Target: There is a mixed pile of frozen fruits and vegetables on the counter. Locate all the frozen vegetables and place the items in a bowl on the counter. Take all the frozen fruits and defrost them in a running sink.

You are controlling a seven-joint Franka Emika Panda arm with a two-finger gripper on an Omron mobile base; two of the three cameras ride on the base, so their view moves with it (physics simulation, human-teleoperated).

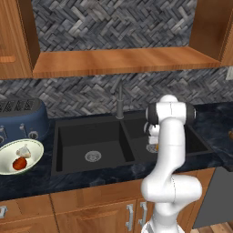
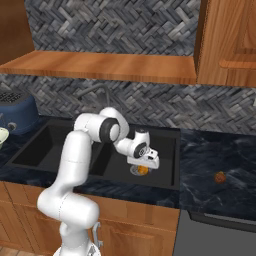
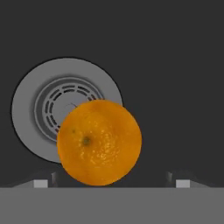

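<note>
Step in hand: delivery of a fruit into the matte black double-basin sink [image 1: 91,136], right basin. The bright orange dimpled round fruit [image 3: 99,142] sits at frame centre in the hand view, overlapping the lower right edge of the round metal drain [image 3: 43,109]. The pincer [image 3: 111,183] is spread; both tips stand clear at either side of the fruit, so I judge it released.

Bowl check: the wide cream bowl with pale green rim [image 1: 40,150], lower left of the left base view, holds the red-orange ball [image 1: 19,164] and the pale lumpy bulb [image 1: 23,152].

Next: lift clear, then fetch the small orange piece [image 2: 220,177] on the dark marbled worktop [image 2: 220,155], right of the right base view. Whether water runs, cannot tell.
</note>
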